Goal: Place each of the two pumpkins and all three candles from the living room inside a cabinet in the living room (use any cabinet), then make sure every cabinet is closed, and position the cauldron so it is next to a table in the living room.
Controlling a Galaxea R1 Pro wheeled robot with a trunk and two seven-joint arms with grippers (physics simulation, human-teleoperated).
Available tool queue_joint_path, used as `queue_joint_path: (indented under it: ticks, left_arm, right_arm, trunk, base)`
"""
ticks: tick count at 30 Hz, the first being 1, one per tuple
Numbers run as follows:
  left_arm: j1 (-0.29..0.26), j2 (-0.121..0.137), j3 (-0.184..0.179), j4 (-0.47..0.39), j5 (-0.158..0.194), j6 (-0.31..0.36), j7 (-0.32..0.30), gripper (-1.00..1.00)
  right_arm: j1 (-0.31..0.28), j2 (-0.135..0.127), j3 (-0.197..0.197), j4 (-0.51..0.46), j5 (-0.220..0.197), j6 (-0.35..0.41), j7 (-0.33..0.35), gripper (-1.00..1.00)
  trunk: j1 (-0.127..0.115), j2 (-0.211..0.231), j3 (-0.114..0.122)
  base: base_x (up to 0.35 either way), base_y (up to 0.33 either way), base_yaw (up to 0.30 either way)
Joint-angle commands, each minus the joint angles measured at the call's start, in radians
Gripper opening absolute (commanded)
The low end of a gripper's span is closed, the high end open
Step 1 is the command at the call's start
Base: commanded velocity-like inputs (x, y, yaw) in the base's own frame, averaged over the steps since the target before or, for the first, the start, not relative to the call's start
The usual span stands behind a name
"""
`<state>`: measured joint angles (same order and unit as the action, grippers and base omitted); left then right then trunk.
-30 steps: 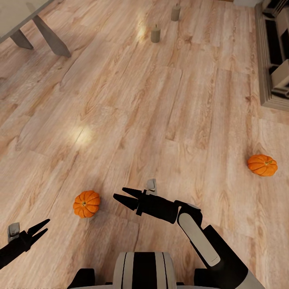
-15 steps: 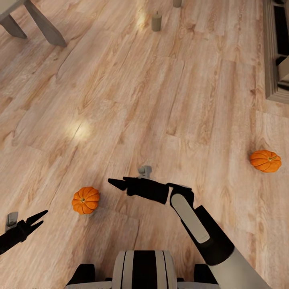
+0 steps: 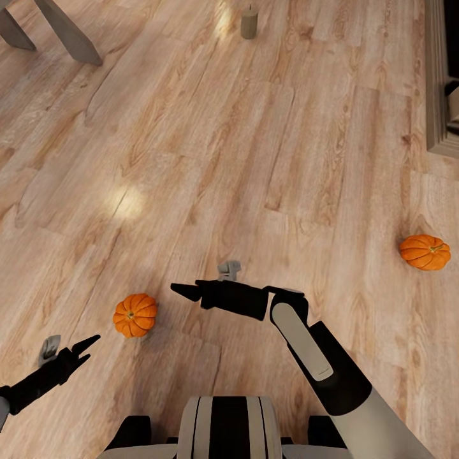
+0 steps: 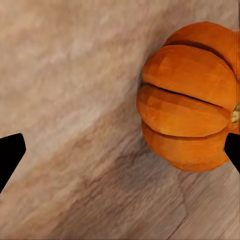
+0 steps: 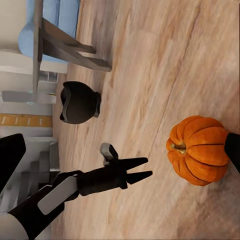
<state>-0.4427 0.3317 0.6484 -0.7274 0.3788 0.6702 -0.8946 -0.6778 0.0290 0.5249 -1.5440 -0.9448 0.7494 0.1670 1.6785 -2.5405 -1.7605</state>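
Observation:
One orange pumpkin (image 3: 135, 315) lies on the wood floor just ahead of my left gripper (image 3: 92, 349), which is open and a short gap away from it. Up close, that pumpkin (image 4: 187, 102) sits off to one side of the open left fingers. My right gripper (image 3: 185, 288) hovers open to the pumpkin's right, above the floor. From there the pumpkin (image 5: 200, 150) and the left gripper (image 5: 142, 170) both show, with the black cauldron (image 5: 77, 102) farther off. A second pumpkin (image 3: 425, 252) rests far right. One candle (image 3: 249, 21) stands at the top. The table's slanted legs (image 3: 64, 29) show top left.
A pale grey stepped frame (image 3: 440, 76) runs along the right edge. Beyond the cauldron are a blue seat (image 5: 55, 20) and pale stairs (image 5: 30, 170). Bare wood floor spreads between the pumpkins and the candle.
The camera has advanced and tipped down, sliding the floor scene. My left gripper has reached right toward the near pumpkin. The right arm extended forward-left, then held still.

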Motion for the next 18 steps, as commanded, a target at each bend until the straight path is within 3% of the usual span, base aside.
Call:
queue_joint_path:
  ticks: [1, 6, 11, 18]
  left_arm:
    - [-0.001, -0.012, 0.001, -0.010, 0.003, 0.006, 0.005, 1.00]
    - [-0.001, -0.018, 0.000, -0.015, 0.003, 0.005, 0.007, 1.00]
    - [-0.001, -0.028, -0.003, -0.018, 0.002, 0.002, 0.008, 1.00]
    - [-0.002, -0.053, -0.007, -0.054, 0.000, -0.008, 0.008, 1.00]
  right_arm:
    - [-0.001, 0.000, 0.000, -0.002, 0.003, -0.011, 0.006, 1.00]
    - [0.000, -0.002, 0.000, -0.004, 0.003, -0.013, 0.020, 1.00]
    - [0.000, -0.003, -0.001, -0.004, 0.003, -0.014, 0.147, 1.00]
    - [-0.001, -0.004, -0.002, -0.004, 0.003, -0.013, 0.268, 1.00]
  trunk:
    - [0.000, 0.000, 0.000]
    - [0.001, -0.001, -0.008]
    - [0.003, -0.002, -0.028]
    - [0.003, -0.002, -0.028]
  base:
    - [0.000, 0.000, 0.000]
    - [0.000, 0.000, 0.000]
    - [0.000, 0.000, 0.000]
    - [0.000, 0.000, 0.000]
